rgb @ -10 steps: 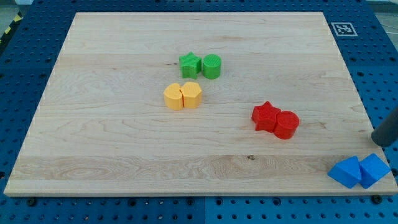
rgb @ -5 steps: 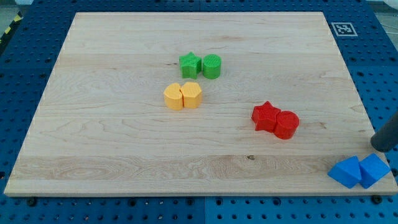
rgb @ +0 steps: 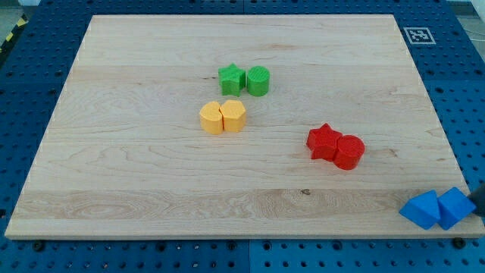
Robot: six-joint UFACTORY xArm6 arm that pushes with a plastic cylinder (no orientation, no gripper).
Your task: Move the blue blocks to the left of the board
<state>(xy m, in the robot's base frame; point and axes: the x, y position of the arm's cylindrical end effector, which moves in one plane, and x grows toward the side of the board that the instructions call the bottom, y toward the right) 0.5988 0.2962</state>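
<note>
Two blue blocks sit touching at the board's bottom right corner: a blue triangular block (rgb: 421, 210) and a blue cube (rgb: 456, 207) to its right. Both lie on the board, close to its edge. Only a dark sliver of my rod shows at the view's right edge, with my tip (rgb: 480, 200) just right of the blue cube, at or very near its right side. I cannot tell if it touches the cube.
A green star (rgb: 231, 78) and a green cylinder (rgb: 258, 80) sit together at the upper middle. A yellow pair (rgb: 223, 117) lies just below them. A red star (rgb: 324, 141) and a red cylinder (rgb: 349, 152) sit right of centre. A black-and-white marker (rgb: 418, 35) is at the top right corner.
My rod has moved toward the board's bottom edge and to the right, from beyond the blue cube to almost out of view at the right edge. No block has visibly moved.
</note>
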